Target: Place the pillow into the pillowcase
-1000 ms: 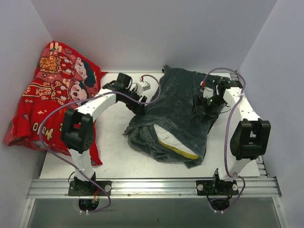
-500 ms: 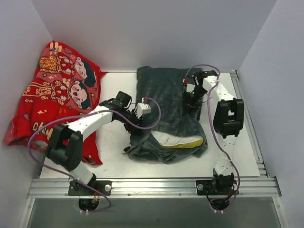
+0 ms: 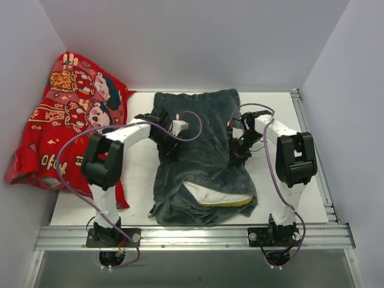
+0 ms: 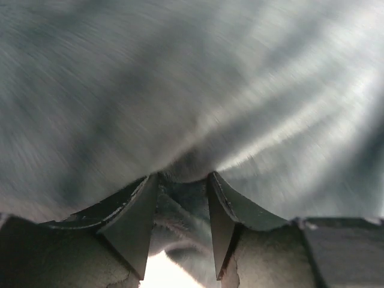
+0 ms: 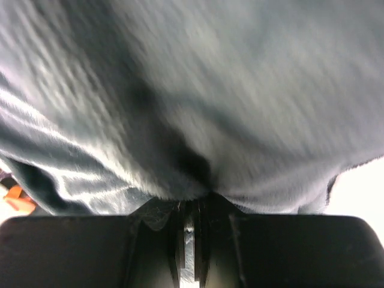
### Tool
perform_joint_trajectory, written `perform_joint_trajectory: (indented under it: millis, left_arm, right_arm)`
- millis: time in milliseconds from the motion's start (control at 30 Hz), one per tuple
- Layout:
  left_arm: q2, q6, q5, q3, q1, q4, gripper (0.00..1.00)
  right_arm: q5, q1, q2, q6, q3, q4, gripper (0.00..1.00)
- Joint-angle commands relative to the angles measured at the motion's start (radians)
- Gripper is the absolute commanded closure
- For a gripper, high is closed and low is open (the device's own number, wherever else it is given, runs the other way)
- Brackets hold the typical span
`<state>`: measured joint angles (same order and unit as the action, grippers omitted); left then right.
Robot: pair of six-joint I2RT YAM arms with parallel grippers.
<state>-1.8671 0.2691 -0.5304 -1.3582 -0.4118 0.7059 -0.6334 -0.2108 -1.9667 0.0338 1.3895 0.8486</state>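
Note:
The dark grey-blue pillowcase (image 3: 204,150) lies spread lengthwise across the middle of the table. The pillow (image 3: 217,196), white with a yellow band, pokes out of its near opening at the front right. My left gripper (image 3: 164,141) is at the case's left edge. In the left wrist view it (image 4: 182,180) is part open at a fold of plush pillowcase (image 4: 198,90) fabric. My right gripper (image 3: 239,153) is at the case's right edge. Seen from the right wrist, it (image 5: 193,201) is shut, with the pillowcase (image 5: 228,102) bunched at its tips.
A red cloth with cartoon figures (image 3: 66,120) is heaped against the left wall. White walls close in the back and both sides. A metal rail (image 3: 192,235) carrying both arm bases runs along the near edge.
The pillowcase has been pulled out longer and flatter, its far end shifted left. My right gripper has shut and come nearer along the right edge. The left arm has come nearer too.

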Motion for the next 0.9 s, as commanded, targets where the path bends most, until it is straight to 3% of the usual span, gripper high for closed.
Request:
perform_joint_trajectory:
  millis: [0, 100, 133, 200, 233, 367, 400, 433, 500, 567, 600, 633, 667, 733, 867]
  left_arm:
    - [-0.188, -0.042, 0.044, -0.140, 0.002, -0.020, 0.52]
    - [-0.387, -0.063, 0.033, -0.457, -0.013, -0.017, 0.53]
    - [-0.500, -0.077, 0.030, -0.681, -0.016, 0.006, 0.54]
    - [-0.622, -0.097, -0.014, -0.938, -0.018, 0.059, 0.55]
    - [-0.720, -0.100, -0.034, -1.145, -0.018, 0.091, 0.52]
    - [-0.796, -0.122, -0.069, -1.416, -0.002, 0.057, 0.36]
    - [-0.769, -0.148, -0.075, -1.402, 0.014, 0.034, 0.34]
    - [-0.682, -0.172, -0.071, -1.354, 0.027, -0.015, 0.32]
    - [-0.562, -0.264, -0.080, -1.132, 0.080, -0.072, 0.30]
    - [-0.356, -0.353, -0.079, -0.962, 0.126, -0.149, 0.25]
    - [-0.286, -0.422, -0.076, -0.764, 0.172, -0.210, 0.25]
    - [-0.145, -0.442, -0.074, -0.675, 0.192, -0.241, 0.22]
    - [-0.077, -0.456, -0.069, -0.573, 0.209, -0.273, 0.18]
    - [0.114, -0.484, -0.049, -0.336, 0.260, -0.351, 0.03]
    - [0.368, -0.476, 0.033, -0.112, 0.303, -0.338, 0.03]
  right_arm:
    - [0.024, -0.042, 0.057, 0.058, -0.102, 0.099, 1.00]
    - [-0.038, -0.073, 0.097, 0.071, -0.171, 0.113, 1.00]
    - [-0.063, -0.091, 0.110, 0.068, -0.181, 0.113, 1.00]
    - [-0.127, -0.108, 0.138, 0.061, -0.187, 0.109, 1.00]
    - [-0.135, -0.131, 0.146, 0.054, -0.184, 0.101, 0.99]
    - [-0.161, -0.185, 0.152, -0.012, -0.101, 0.053, 0.81]
    - [-0.154, -0.188, 0.150, -0.020, -0.048, 0.040, 0.77]
    - [-0.144, -0.190, 0.149, -0.028, -0.018, 0.037, 0.67]
    - [-0.111, -0.188, 0.158, -0.034, 0.079, 0.037, 0.61]
    - [-0.037, -0.196, 0.189, -0.061, 0.136, 0.021, 0.45]
    - [-0.016, -0.203, 0.199, -0.092, 0.161, -0.003, 0.37]
    - [0.050, -0.216, 0.210, -0.103, 0.207, -0.014, 0.16]
    - [0.093, -0.235, 0.218, -0.107, 0.232, -0.017, 0.09]
    - [0.179, -0.332, 0.226, -0.112, 0.291, -0.017, 0.01]
    - [0.400, -0.511, 0.195, -0.135, 0.338, 0.035, 0.00]
